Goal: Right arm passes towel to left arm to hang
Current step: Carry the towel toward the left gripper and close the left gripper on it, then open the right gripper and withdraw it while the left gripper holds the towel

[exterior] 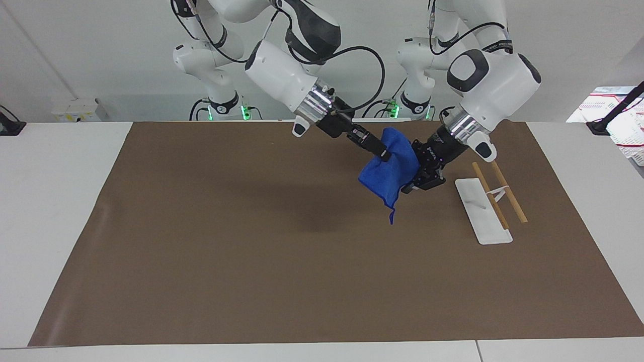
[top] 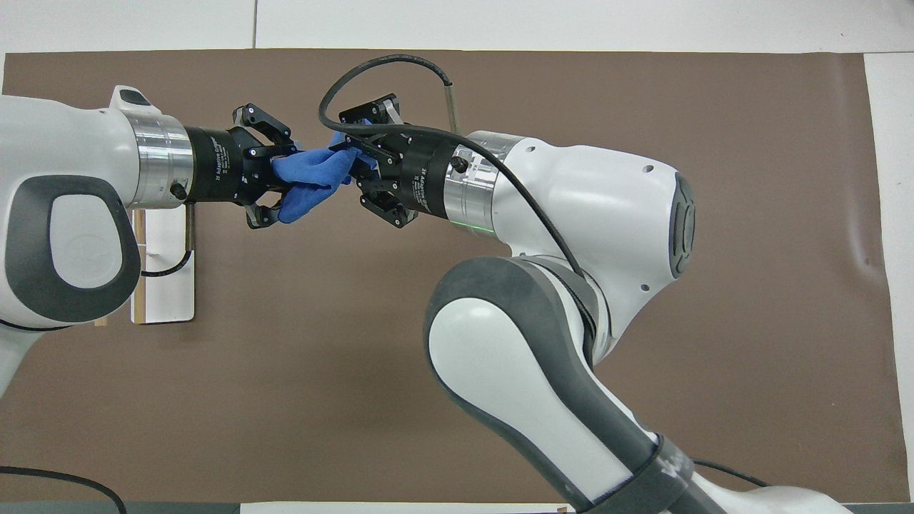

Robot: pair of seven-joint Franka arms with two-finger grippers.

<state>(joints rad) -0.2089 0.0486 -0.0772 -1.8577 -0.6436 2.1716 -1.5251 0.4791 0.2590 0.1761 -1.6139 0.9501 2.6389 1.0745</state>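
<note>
A brown mat is spread over the white bench. Toward the left arm's end of it, a white base plate is seen, carrying a rack with two wooden rods on a thin white frame.

the towel is bright royal blue, plain, with a blue string at one corner; the right gripper and the left gripper are both black; the arms are white with grey patches and silver wrist rings; the mat is plain brown; the table is white; the rack has a white base and two light wooden bars
</note>
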